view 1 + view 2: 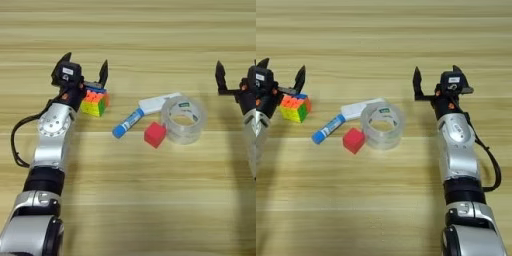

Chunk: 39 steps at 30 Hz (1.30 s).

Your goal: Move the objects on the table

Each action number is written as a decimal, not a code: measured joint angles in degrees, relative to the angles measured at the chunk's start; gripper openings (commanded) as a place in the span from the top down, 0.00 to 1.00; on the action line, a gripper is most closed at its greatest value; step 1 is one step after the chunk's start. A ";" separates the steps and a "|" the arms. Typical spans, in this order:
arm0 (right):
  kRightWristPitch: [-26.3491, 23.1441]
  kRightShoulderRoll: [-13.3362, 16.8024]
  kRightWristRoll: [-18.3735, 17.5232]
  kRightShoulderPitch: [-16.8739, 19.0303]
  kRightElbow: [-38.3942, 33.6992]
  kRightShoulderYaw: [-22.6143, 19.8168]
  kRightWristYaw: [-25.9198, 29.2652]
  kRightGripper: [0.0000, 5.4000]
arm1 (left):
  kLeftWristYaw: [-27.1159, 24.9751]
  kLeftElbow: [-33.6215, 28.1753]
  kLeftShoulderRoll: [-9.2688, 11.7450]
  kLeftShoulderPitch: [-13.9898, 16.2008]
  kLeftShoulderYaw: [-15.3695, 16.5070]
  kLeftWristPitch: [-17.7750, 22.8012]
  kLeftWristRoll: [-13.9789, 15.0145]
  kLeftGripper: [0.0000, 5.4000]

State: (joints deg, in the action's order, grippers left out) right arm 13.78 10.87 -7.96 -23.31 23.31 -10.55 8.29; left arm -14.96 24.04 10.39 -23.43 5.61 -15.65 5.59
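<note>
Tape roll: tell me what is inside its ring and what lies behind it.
Inside the clear tape roll, only the table shows through. Behind it lies the flat white stick, its right end hidden by the roll. The red cube sits at its front left.

My table (150,30) is light-brown planks. On it lie a multicoloured puzzle cube (94,102) at left, then a blue-capped glue stick (127,123), a flat white stick (157,103), a small red cube (154,134) and a clear tape roll (184,119), clustered together.
</note>
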 measured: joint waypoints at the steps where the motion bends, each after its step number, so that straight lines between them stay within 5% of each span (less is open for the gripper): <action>1: 0.01 -0.05 0.09 -0.05 0.00 0.07 -0.24 0.00 | -1.33 -2.30 0.52 1.06 -0.40 1.14 0.37 0.00; 12: 0.06 -0.63 0.92 -1.59 1.09 1.07 -1.54 0.00 | -9.77 -21.27 5.74 10.48 -2.18 16.96 4.29 0.00; 22: 0.14 -0.67 0.97 -2.28 1.54 1.08 -2.03 0.00 | -17.59 -32.12 9.12 19.07 -8.53 31.04 6.41 0.00; 39: 0.22 -0.75 1.05 -2.29 1.47 1.14 -3.06 0.00 | -24.00 -37.65 12.74 22.36 -15.67 32.77 5.89 0.00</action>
State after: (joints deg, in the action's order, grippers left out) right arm 14.00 10.13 -6.91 -25.60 24.78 -9.41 5.23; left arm -38.96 -13.62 23.13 -1.07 -10.06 17.11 11.48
